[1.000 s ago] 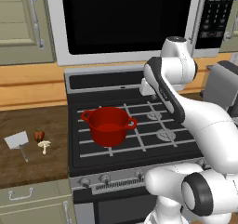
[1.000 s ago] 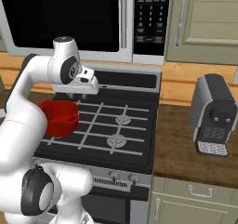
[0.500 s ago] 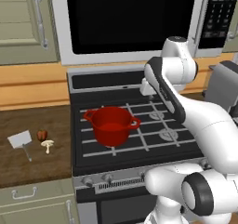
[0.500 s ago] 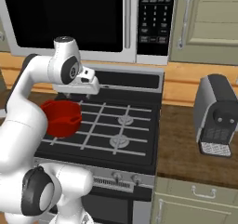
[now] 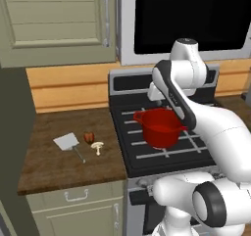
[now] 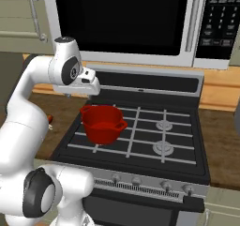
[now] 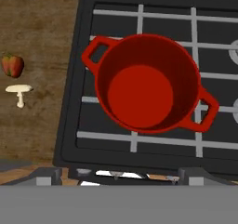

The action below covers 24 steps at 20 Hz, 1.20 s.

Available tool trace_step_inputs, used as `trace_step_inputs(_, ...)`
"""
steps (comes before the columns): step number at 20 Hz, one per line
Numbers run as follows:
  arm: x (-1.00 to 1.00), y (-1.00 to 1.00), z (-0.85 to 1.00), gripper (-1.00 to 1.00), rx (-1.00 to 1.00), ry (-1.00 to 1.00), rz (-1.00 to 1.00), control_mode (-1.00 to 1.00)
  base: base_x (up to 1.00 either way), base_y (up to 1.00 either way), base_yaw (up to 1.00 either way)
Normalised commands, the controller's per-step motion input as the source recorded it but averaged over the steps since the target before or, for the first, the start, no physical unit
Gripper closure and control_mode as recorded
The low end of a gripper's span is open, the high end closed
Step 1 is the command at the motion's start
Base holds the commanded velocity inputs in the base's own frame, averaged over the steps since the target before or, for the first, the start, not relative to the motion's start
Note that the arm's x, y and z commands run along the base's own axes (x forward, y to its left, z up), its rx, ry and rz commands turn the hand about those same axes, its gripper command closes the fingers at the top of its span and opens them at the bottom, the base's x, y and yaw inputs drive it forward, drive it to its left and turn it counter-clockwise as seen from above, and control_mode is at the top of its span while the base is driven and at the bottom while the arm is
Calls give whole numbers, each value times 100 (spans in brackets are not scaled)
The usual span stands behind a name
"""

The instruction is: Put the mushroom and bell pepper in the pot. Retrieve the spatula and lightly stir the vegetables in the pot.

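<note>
Now, starting at the far left of the dark brown wooden counter (image 5: 44, 156), the spatula with its flat whitish blade and thin grey metal handle (image 5: 69, 144) is lying flat. It is looking light and stiff, and I'd take it by the slim handle, though that handle is sitting low against the wood and may be fiddly to pinch. Just beside it the small dark red bell pepper with a greenish top (image 5: 88, 136) is resting, and nearly touching that, the tiny pale cream mushroom with a rounded cap and short stem (image 5: 97, 145) is lying on its side. Both should be feather-light; the pepper's skin is looking smooth and likely slippery, so a grip across its body seems safest, while the mushroom is probably soft and wants a gentle squeeze on the cap.

Moving right, the glossy red round pot with two loop handles (image 5: 159, 127) is sitting on the black stove grates (image 5: 162, 154), empty inside and well apart from the vegetables. The white arm is reaching above it, looking straight down into it.

As for the gripper, its fingers are cut off at the bottom of the hand view and the arm's own body is blocking them from the base cameras, yet I'm taking them as spread wide and carrying nothing. The spatula's handle is too thin to make out clearly.
</note>
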Motion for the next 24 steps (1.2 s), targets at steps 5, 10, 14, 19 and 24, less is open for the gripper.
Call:
trace_step_inputs(5,0,0,0,-100,0,0,0,100,10,58,0)
trace_step_inputs(10,0,0,0,-100,0,0,0,100,8,23,0)
trace_step_inputs(14,0,0,0,-100,0,0,0,100,0,0,0)
trace_step_inputs(19,0,0,0,-100,0,0,0,100,5,0,0)
trace_step_inputs(24,2,3,-10,-100,0,1,1,-100,0,0,0)
